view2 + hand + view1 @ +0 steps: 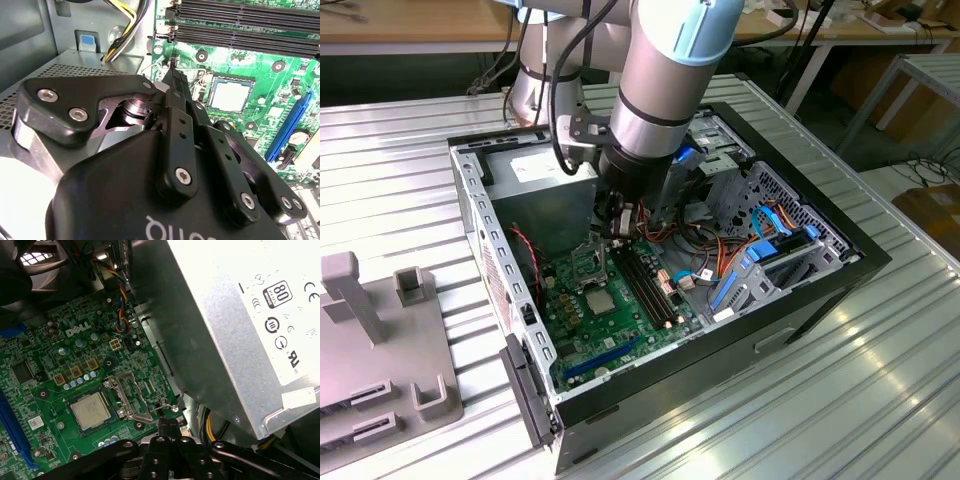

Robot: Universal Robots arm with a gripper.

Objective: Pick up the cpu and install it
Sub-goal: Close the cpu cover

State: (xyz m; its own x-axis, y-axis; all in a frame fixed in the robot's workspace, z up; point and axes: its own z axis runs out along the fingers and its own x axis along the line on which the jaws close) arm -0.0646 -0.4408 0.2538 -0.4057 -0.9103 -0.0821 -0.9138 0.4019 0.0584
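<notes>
While the cpu (90, 410) sits in its socket mid-motherboard (45, 390), the gripper (168, 426), fingers together and empty, hovers beside the raised retention frame (127, 397); descending could snag it.

Bright, even light; glare whitens the power supply (260, 315); claw (175, 82) blurred close up.

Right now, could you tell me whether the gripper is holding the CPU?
No: in the first wrist view the CPU sits in its motherboard socket, apart from the gripper, whose tips are closed together with nothing between them.
</notes>
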